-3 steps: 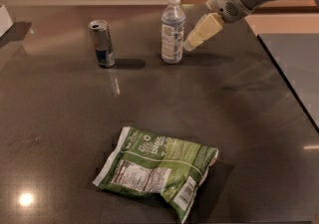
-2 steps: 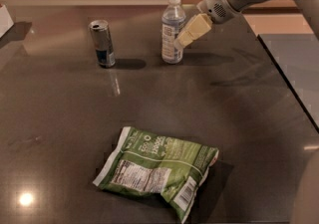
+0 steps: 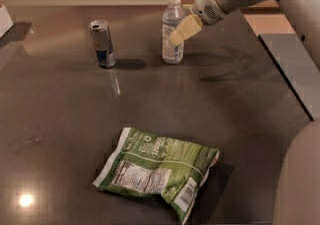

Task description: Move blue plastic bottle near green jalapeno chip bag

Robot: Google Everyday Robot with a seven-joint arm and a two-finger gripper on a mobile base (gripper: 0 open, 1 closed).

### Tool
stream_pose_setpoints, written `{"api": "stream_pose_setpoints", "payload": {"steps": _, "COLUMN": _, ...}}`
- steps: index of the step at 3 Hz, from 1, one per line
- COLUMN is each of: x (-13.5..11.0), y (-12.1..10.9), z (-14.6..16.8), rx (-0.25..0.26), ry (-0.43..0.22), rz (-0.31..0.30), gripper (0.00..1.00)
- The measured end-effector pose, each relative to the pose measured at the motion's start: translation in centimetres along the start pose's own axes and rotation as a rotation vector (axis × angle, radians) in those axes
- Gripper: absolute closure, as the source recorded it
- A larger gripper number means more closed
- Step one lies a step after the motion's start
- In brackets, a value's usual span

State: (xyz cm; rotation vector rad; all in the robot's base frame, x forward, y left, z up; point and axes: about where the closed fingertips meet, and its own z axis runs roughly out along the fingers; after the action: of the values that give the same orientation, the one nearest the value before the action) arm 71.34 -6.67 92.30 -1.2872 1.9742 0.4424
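The blue plastic bottle, clear with a white cap and white label, stands upright at the far middle of the dark table. The green jalapeno chip bag lies flat near the front, well apart from the bottle, with its nutrition panel and barcode facing up. My gripper reaches in from the upper right. Its beige tip overlaps the bottle's right side at label height.
A silver-and-blue metal can stands upright to the left of the bottle. A white object sits at the far left edge. The table's right edge borders a grey floor strip. Part of my own body fills the lower right corner.
My gripper has moved left and slightly down, from beside the bottle's right to overlapping its right side. The bottle, can and bag have not moved.
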Motion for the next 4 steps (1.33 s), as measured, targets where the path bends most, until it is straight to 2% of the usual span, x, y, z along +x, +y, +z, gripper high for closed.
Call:
{"api": "stream_pose_setpoints", "payload": {"steps": 1, "x": -0.4, "y": -0.5, "z": 0.3, "rx": 0.004, "ry": -0.014, "rz": 0.01, "gripper": 0.16}}
{"api": "stream_pose_setpoints", "payload": {"steps": 2, "x": -0.9, "y": -0.5, "z": 0.2, "rx": 0.002, "ry": -0.032, "rz": 0.016, "gripper": 0.39}}
{"api": "stream_pose_setpoints", "payload": {"steps": 3, "x": -1.3, "y": 0.0, "z": -0.4, "rx": -0.016, "ry": -0.053, "rz": 0.01, "gripper": 0.62}}
{"api": "stream_pose_setpoints", "payload": {"steps": 4, "x": -1.5, "y": 1.8, "z": -2.3, "rx": -0.054, "ry": -0.085, "rz": 0.003, "gripper": 0.86}}
